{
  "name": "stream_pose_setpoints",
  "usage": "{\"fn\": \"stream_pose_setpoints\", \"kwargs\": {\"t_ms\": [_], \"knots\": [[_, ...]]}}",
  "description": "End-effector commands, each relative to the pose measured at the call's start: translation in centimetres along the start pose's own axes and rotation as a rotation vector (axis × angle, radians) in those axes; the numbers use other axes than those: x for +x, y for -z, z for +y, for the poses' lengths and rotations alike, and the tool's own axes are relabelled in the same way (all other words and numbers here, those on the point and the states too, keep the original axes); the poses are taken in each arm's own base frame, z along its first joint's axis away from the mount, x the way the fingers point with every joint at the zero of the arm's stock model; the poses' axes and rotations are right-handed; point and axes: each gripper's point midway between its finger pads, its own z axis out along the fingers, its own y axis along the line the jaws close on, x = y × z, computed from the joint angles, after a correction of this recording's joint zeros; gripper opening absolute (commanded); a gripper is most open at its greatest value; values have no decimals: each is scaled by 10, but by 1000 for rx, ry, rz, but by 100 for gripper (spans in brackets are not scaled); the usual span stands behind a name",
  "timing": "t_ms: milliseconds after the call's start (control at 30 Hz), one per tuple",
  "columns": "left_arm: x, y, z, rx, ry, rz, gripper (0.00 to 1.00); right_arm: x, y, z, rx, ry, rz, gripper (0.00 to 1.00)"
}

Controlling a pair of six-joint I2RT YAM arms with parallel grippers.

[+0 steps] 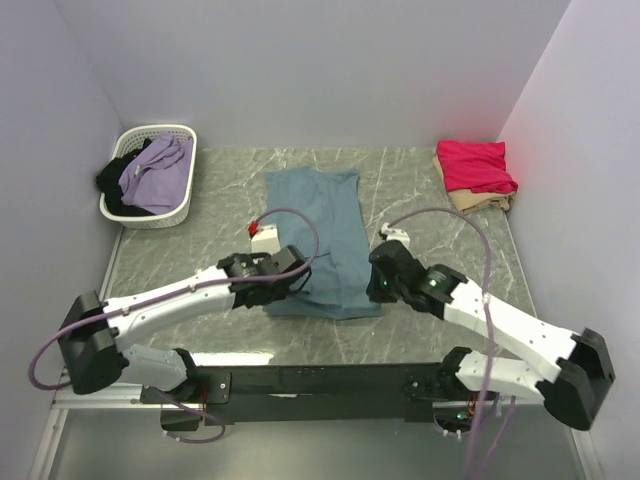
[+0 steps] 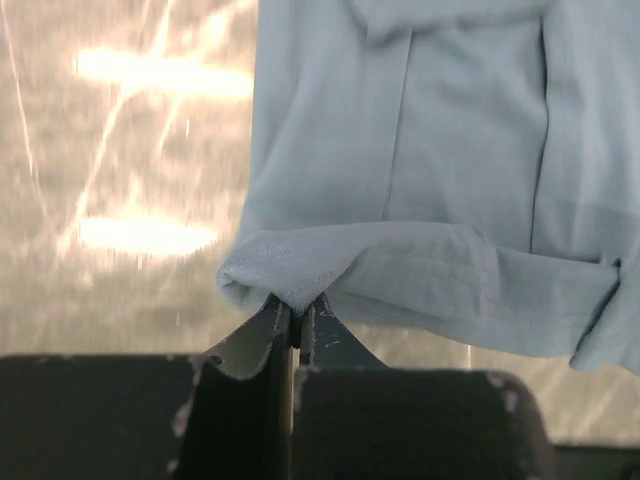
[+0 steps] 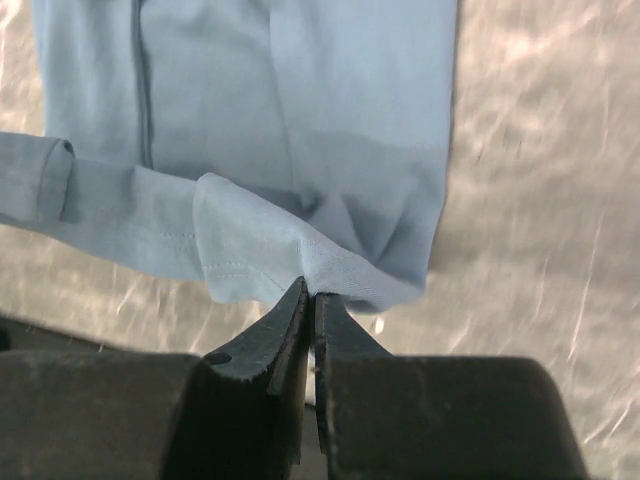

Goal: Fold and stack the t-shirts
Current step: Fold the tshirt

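A dusty teal-blue t-shirt lies folded lengthwise in the middle of the table. My left gripper is shut on its near-left hem corner, lifted a little off the table. At the near-right corner, my right gripper pinches the hem shut between its jaws. A crimson-pink t-shirt lies folded on a pale beige t-shirt at the back right corner.
A white slatted basket at the back left holds lilac and black clothes. Grey walls close in the left, right and far sides.
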Motion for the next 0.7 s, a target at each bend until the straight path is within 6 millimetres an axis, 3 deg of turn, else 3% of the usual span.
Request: {"fn": "stream_pose_setpoints", "kwargs": {"t_ms": [0,200,267,500,667], "knots": [[-45,-16,-30,65,-45,-77,1,-53,-13,23,-52,71,-90,8],[-77,-58,-40,46,-57,-83,1,-95,-44,22,-47,93,-77,7],[-87,-72,-42,39,-50,-73,1,-102,-61,14,-21,100,-50,5],[-120,-114,-32,2,-49,-68,1,-142,-97,4,-8,94,-35,4],[-130,-142,-20,-12,-22,-50,1,-153,-128,-4,-6,81,8,7]]}}
